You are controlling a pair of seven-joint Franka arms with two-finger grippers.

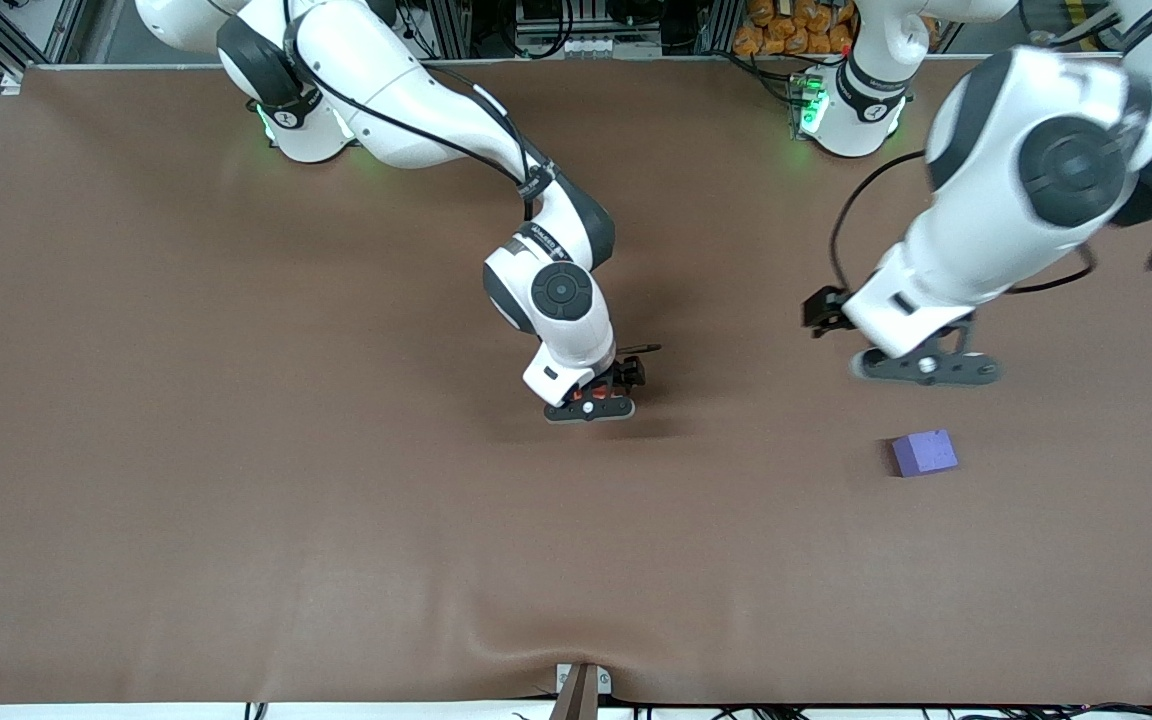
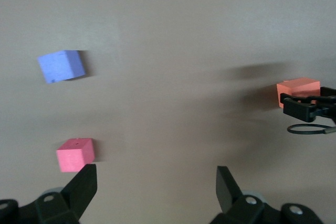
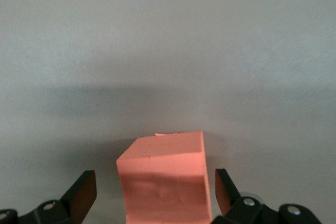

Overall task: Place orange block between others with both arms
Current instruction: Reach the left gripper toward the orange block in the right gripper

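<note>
The right gripper is low over the middle of the worktop, fingers spread wide with the orange block between them, gaps on both sides. It is a cube with no long axis, sitting flat, slightly turned. The left gripper, also wide and empty, hangs above the pinkish-red cube, purple-blue cube nearby.

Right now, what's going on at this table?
The right hand is low at the middle of the table, open, with the orange block sitting between its fingers, gaps showing on both sides. The left hand, also open and empty, hovers toward the left arm's end, over the table by the pinkish-red block and the purple-blue block. The orange block isn't between those two yet.
</note>
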